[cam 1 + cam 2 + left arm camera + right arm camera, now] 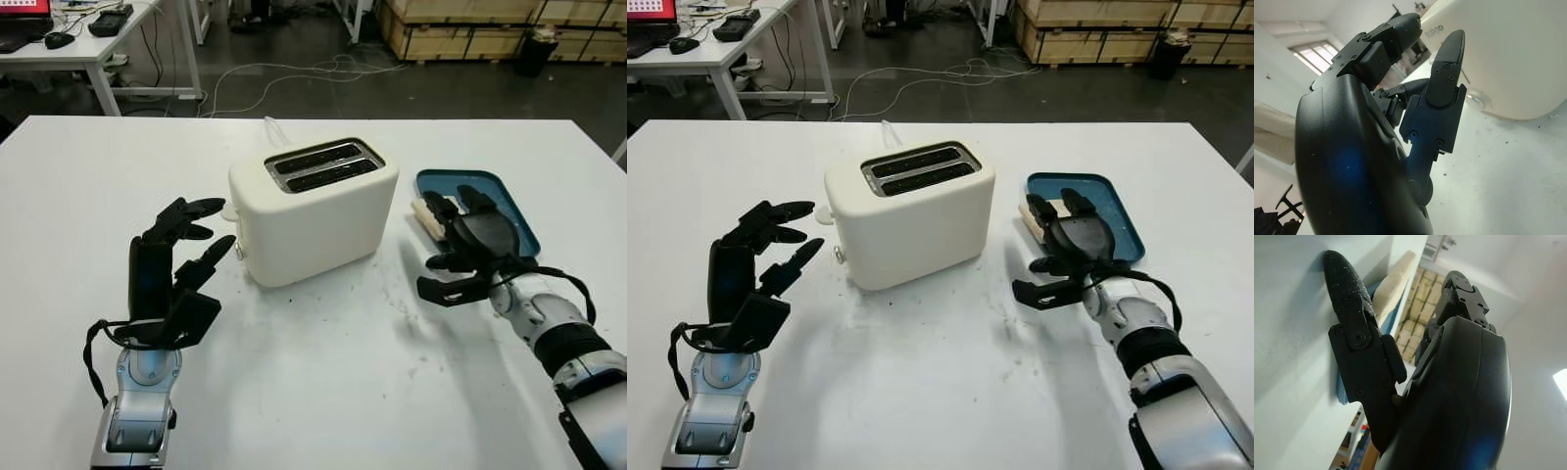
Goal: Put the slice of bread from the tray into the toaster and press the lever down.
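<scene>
Bread (432, 217) lies in the blue tray (509, 211), mostly hidden under the right hand (468, 257), its long axis seemingly running from the tray's near edge toward the far one. That hand hovers open over the slice, holding nothing. Left of it, the left hand (171, 269) stands open beside the cream toaster (312, 211), whose two slots look empty.

Table (323, 392): white, spans most of the frame, dark specks in the lower middle
Toaster (313, 211): cream, at centre
Tray (509, 201): blue, right of centre, just beside the toaster
</scene>
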Motion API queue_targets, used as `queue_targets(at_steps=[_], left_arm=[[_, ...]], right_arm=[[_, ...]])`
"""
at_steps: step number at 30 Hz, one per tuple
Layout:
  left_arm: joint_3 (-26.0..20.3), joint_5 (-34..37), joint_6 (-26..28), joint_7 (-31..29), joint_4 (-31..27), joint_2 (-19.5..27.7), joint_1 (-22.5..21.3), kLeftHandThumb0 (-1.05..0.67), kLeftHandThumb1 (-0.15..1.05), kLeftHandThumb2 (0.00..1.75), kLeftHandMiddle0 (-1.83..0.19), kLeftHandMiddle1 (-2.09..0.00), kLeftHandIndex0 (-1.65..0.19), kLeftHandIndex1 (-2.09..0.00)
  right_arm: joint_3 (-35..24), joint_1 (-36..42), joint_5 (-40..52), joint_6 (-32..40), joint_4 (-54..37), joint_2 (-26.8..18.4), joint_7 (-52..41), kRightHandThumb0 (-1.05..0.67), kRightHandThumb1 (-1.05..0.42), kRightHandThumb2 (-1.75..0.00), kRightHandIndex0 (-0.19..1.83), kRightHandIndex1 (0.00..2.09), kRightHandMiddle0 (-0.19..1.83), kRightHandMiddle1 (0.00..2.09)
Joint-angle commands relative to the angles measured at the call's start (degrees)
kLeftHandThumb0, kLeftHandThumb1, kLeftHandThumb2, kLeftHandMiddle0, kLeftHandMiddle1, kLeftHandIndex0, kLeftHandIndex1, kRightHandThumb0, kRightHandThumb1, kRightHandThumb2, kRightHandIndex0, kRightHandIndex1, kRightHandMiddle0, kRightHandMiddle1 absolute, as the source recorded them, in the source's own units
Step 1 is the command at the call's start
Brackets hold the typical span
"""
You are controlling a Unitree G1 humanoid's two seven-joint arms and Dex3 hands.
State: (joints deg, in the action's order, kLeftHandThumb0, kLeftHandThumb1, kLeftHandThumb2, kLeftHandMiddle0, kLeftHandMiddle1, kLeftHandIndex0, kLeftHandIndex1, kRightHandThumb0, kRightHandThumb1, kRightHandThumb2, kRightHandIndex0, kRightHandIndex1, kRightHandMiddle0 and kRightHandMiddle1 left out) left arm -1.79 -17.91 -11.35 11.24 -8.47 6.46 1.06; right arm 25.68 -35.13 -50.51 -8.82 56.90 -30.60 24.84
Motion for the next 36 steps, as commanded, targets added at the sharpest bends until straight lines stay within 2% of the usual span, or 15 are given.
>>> queue_targets(at_steps=[1, 14, 22, 36], left_arm=[[-0.2, -0.3, 0.0, 0.2, -0.5, 0.1, -0.4, -0.36, 0.92, 0.05, -0.5, -1.24, -0.65, -0.58], [-0.4, 0.1, -1.4, 0.6, -1.7, -0.1, 0.2, -0.33, 0.92, 0.06, -0.5, -1.24, -0.65, -0.59], [-0.3, 0.1, -1.4, 0.3, -2.7, -0.1, 0.2, -0.35, 0.92, 0.06, -0.5, -1.23, -0.65, -0.6], [-0.5, 1.5, -2.2, -1.0, -3.2, 0.4, -0.1, -0.39, 0.92, 0.07, -0.5, -1.26, -0.64, -0.6]], right_arm=[[1.0, -0.1, 0.7, -0.3, 1.6, 1.1, -0.1, -0.67, -0.78, -0.01, 0.05, 0.01, 0.08, 0.0], [2.1, -1.4, 2.0, 0.5, 6.1, 2.0, 1.6, -0.71, -0.8, -0.01, 0.09, 0.03, 0.11, 0.01], [2.8, -3.7, 2.8, 4.4, 9.1, 3.1, -1.9, -0.69, -0.82, -0.01, 0.06, 0.02, 0.09, 0.0], [3.9, -6.4, 3.6, 6.0, 14.1, 4.3, -6.6, -0.71, -0.81, 0.0, 0.05, 0.02, 0.1, 0.01]])
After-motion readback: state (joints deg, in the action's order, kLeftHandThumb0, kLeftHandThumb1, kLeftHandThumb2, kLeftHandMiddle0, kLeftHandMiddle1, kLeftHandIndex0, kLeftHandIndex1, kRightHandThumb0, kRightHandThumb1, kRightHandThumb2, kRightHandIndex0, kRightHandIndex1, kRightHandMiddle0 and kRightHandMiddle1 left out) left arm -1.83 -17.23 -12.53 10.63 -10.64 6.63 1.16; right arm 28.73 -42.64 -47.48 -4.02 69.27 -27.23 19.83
